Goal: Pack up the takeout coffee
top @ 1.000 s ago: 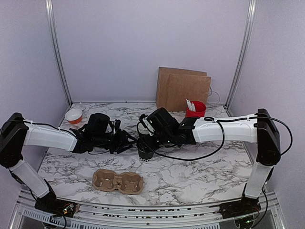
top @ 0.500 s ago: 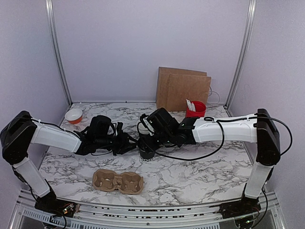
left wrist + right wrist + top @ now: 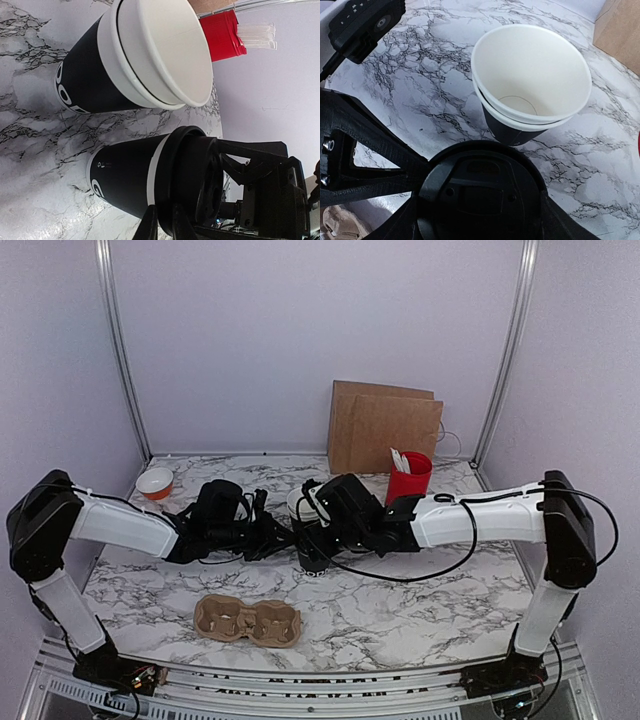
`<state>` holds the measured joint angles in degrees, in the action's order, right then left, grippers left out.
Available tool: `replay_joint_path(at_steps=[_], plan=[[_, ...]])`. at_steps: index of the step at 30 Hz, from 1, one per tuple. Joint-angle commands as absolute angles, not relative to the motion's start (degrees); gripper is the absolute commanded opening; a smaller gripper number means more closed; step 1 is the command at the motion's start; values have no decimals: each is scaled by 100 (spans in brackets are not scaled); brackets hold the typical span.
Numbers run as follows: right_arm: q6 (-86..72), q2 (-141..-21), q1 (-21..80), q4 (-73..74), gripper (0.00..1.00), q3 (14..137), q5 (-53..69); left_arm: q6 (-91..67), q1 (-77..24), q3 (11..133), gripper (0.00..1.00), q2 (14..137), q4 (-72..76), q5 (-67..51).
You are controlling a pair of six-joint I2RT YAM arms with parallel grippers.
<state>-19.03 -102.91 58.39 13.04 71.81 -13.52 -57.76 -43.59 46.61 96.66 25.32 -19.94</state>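
Note:
A black paper cup (image 3: 125,175) stands on the marble table with a black round lid (image 3: 192,175) on its mouth; in the top view the cup (image 3: 313,560) sits between both grippers. My right gripper (image 3: 477,200) is shut on the black lid (image 3: 480,170) from above, one finger (image 3: 375,165) on each side. My left gripper (image 3: 162,221) is shut, its tips against the lid's rim on the cup's left side (image 3: 278,537). Behind stands a stack (image 3: 532,85): a cream cup nested in a black cup, open and upright, also in the left wrist view (image 3: 150,55).
A brown pulp cup carrier (image 3: 247,620) lies near the front edge. A brown paper bag (image 3: 385,430) stands at the back wall, with a red cup with white utensils (image 3: 408,480) in front of it. An orange-and-white bowl (image 3: 155,483) sits at the back left.
My left gripper has moved right, up to the lidded cup. My right gripper and the cup have shifted slightly right and forward, uncovering more of the red cup.

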Motion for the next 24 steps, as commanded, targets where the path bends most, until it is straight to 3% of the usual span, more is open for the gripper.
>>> replay_joint_path(at_steps=[1,11,24], plan=[[-2434,-10475,5998,1681,72,6634,-812,-5374,-4601,4404,10,10365,852,-1627],[-2593,-10313,6012,1681,72,6458,-856,-5214,-4689,4602,11,10102,577,-1452],[-2617,-10314,5921,2349,72,7450,-1478,-4568,-4597,6033,64,9271,-361,-935]])
